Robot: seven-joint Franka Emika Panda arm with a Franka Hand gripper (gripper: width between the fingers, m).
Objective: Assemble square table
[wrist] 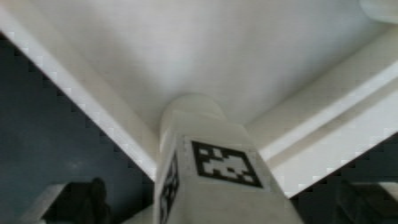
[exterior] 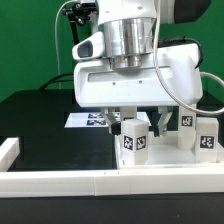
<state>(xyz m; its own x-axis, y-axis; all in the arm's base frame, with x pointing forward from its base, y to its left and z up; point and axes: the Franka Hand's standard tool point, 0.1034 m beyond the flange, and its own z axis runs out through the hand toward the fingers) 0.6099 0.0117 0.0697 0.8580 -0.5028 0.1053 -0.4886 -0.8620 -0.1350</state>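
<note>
1. Over the panel (exterior: 165, 160), we are holding our gripper (exterior: 137, 118) low, jaws open around a leg (wrist: 210, 170) standing on it.
2. We are risking cross-threading if the leg is tilting.
3. Other legs (exterior: 206, 138) are crowding close; we are risking a knock.

A flat green wall (exterior: 30, 40) closes off the space behind the bench, lit evenly and without shadow. In front of it stands a black table (exterior: 35, 115), its matte top dark against the green. The marker board (exterior: 88, 119) lies flat on that table top near the middle, its black-and-white tags facing up. A long white L-shaped rail (exterior: 60, 180) runs along the table's near edge, with a short arm turning back toward the wall at the exterior view's left. Dark cables (exterior: 72, 20) hang against the wall above the table.
</note>
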